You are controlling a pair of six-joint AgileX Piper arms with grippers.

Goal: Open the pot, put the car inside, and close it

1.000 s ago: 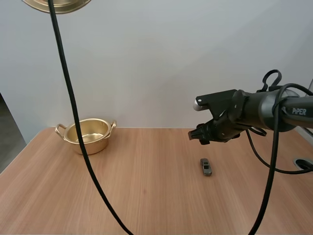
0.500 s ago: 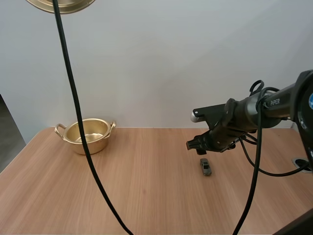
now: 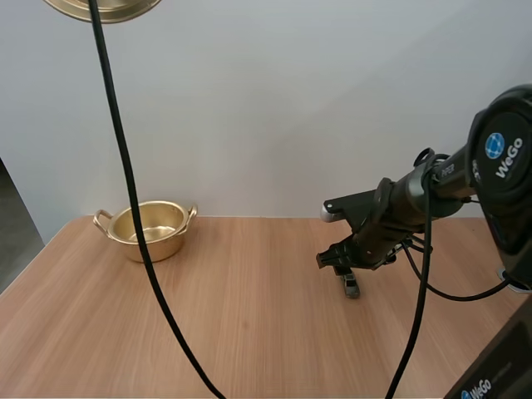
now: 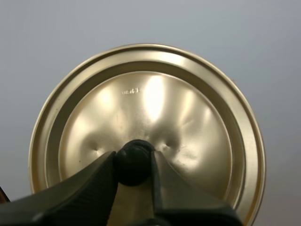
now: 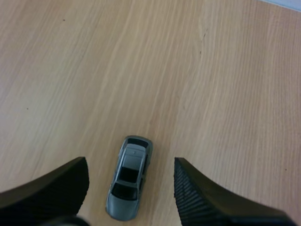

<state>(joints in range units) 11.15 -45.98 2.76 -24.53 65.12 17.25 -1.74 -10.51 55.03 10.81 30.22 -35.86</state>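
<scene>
- Table [image 3: 249, 349]: bare wood at the front
- R gripper [image 3: 336, 259] sits low over the table's right half, tips angled down; jaws wide, holding nothing
- Car [image 3: 352, 286] is on the wood right under that gripper, partly covered by it in the high view
- R wrist view: car [image 5: 128, 178] is small, grey, on its wheels, and lies between the two ribbed fingers [image 5: 59, 188] of the R gripper [image 5: 130, 188]; gap on both sides, no contact w/ either
- Pot [image 3: 150, 229]: gold, two handles, open, at the far-left of the table near the back edge, well apart from the car
- Lid [image 3: 104, 7] is off the pot, held high above the table's left side
- L gripper [image 4: 134, 165]: jaws narrow, pinching the black knob [image 4: 134, 157] at the centre of the lid [image 4: 150, 108]; the lid's gold knob side faces the wrist cam
</scene>
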